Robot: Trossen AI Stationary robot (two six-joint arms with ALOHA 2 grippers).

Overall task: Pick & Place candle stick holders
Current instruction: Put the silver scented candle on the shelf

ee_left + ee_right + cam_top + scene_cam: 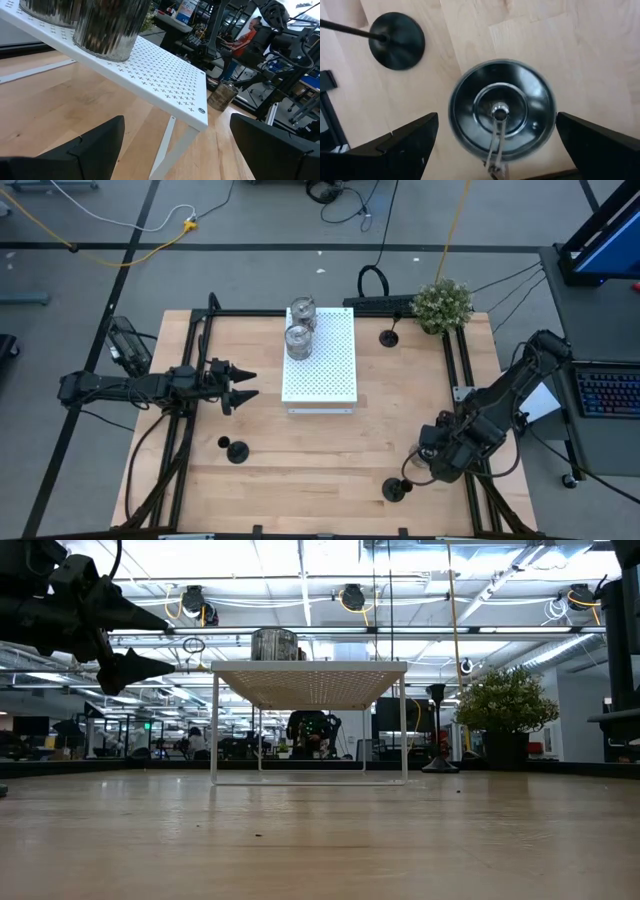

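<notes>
A white perforated board [320, 360] stands mid-table, with a green bushy plant [442, 304] at the far right corner.

The left arm reaches in level from the table's left edge, raised above the surface, its wrist straight. The left gripper [243, 383] points toward the table's middle with its two fingers spread apart. The right arm folds back over the near right corner, wrist bent downward, and the right gripper [427, 461] points down, fingers spread wide.

One camera looks straight down on the whole table [300, 470], one level across it from its edge, both sharing the white board [320, 358]; wrist cameras sit close.
</notes>
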